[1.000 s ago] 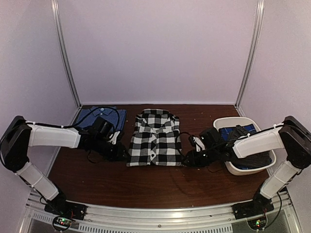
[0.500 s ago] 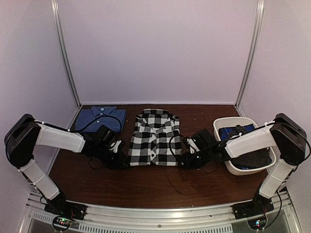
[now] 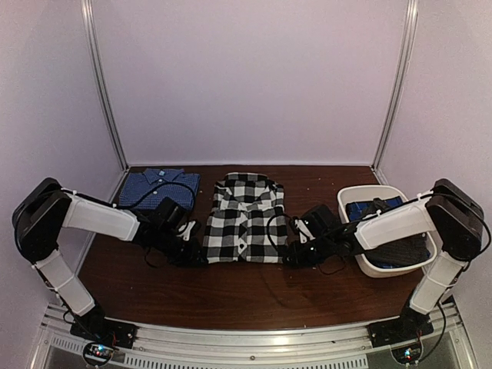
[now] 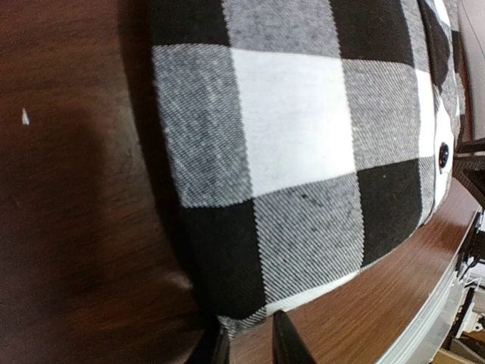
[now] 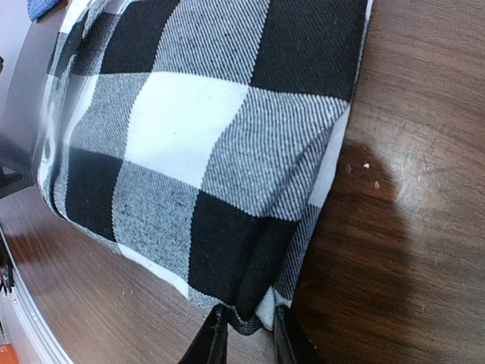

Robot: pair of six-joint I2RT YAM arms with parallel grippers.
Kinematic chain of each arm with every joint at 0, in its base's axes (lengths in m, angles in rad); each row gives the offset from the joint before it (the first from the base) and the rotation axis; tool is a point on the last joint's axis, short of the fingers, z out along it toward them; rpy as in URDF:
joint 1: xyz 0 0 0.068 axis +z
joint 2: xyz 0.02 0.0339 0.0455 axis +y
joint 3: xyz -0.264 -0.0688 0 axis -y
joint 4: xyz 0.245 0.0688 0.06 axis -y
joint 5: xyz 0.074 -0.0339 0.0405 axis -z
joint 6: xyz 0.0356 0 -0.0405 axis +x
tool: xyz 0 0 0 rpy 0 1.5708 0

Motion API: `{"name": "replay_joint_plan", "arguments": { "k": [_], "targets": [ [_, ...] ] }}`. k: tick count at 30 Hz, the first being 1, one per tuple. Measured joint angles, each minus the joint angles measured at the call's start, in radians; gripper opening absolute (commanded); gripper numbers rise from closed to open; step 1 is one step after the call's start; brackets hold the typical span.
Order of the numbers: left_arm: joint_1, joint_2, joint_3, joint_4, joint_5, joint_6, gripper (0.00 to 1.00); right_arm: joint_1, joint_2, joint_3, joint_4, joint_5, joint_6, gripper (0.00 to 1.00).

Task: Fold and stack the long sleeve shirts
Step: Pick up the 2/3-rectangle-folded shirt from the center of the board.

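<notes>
table point(image 3: 231, 296) under checked shirt point(image 3: 244, 219), pale walls point(image 3: 246, 84)

Your checked shirt point(image 3: 246, 219) shows large squares of black, white and grey. Up close, you can see the grey squares are a fine diagonal weave of black and white threads, and a black button point(image 4: 443, 155) sits on the front. Your blue shirt point(image 3: 157, 188) is dark blue with a fine, paler pattern. The basket point(image 3: 388, 270) is plain white. In it you have a bright blue cloth point(image 3: 369, 209) with dark lines and a dark charcoal cloth point(image 3: 411, 250). The table point(image 3: 254, 296) is dark reddish-brown wood grain. Your left arm point(image 3: 96, 219) and right arm point(image 3: 396, 221) are white with black joints.
</notes>
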Motion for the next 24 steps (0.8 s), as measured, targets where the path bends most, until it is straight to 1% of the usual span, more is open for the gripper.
{"name": "replay_joint_plan", "arguments": {
  "k": [3, 4, 5, 9, 12, 15, 20, 24],
  "targets": [
    [-0.007, 0.003, 0.000, 0.000, -0.002, -0.005, 0.02, 0.000, 0.005, 0.006, 0.006, -0.002, -0.003, 0.07],
    [-0.009, 0.003, 0.001, 0.000, -0.003, -0.006, 0.00, 0.001, 0.006, 0.008, 0.008, -0.003, -0.003, 0.03],
    [-0.012, 0.003, 0.001, 0.001, -0.002, -0.007, 0.00, 0.001, 0.006, 0.010, 0.011, -0.003, -0.004, 0.00],
    [-0.024, 0.000, 0.001, -0.002, -0.006, -0.010, 0.00, 0.006, 0.003, 0.014, 0.015, -0.002, -0.006, 0.00],
    [-0.035, -0.033, -0.005, -0.015, -0.015, -0.018, 0.00, 0.015, -0.023, 0.006, 0.011, 0.002, -0.006, 0.00],
    [-0.055, -0.106, -0.025, -0.040, -0.028, -0.030, 0.00, 0.031, -0.095, -0.015, -0.013, 0.006, -0.006, 0.00],
    [-0.128, -0.246, -0.063, -0.101, -0.056, -0.065, 0.00, 0.071, -0.273, -0.067, -0.071, 0.017, 0.003, 0.00],
    [-0.175, -0.365, -0.089, -0.175, -0.075, -0.105, 0.00, 0.103, -0.375, -0.082, -0.140, 0.016, 0.013, 0.00]
  ]
}}
